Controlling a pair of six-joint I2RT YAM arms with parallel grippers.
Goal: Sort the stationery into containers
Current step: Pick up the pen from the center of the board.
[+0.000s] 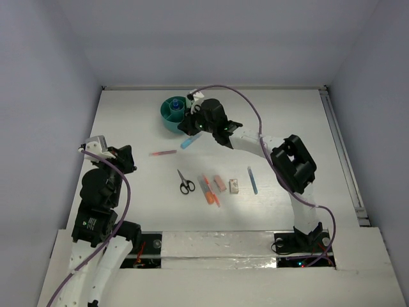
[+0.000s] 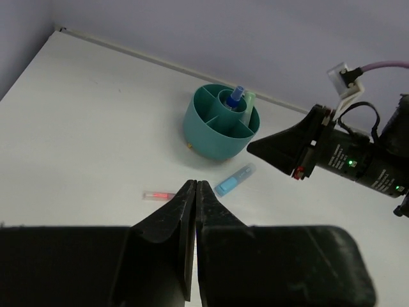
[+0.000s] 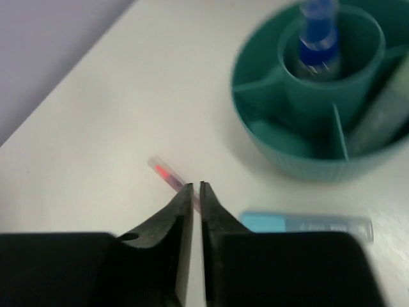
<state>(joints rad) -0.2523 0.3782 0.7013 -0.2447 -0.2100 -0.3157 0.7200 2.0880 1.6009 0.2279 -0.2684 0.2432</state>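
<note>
The teal organiser (image 1: 172, 115) stands at the back of the table. It holds a blue-capped bottle (image 2: 236, 96) in its centre cup and a green pen (image 2: 248, 105) in one compartment. My right gripper (image 1: 188, 128) hovers just in front of the organiser, shut and empty (image 3: 196, 187), above a light-blue marker (image 1: 190, 141) and near a pink pen (image 1: 163, 153). My left gripper (image 1: 123, 157) is shut and empty at the left (image 2: 195, 185). Black-handled scissors (image 1: 185, 182), orange markers (image 1: 209, 190), a pink eraser (image 1: 220, 183), a white eraser (image 1: 234, 186) and a blue pen (image 1: 252, 180) lie mid-table.
Grey walls enclose the white table (image 1: 307, 128) at the back and sides. A metal rail (image 1: 342, 153) runs along its right edge. The right arm's purple cable (image 1: 246, 102) arcs over the back of the table.
</note>
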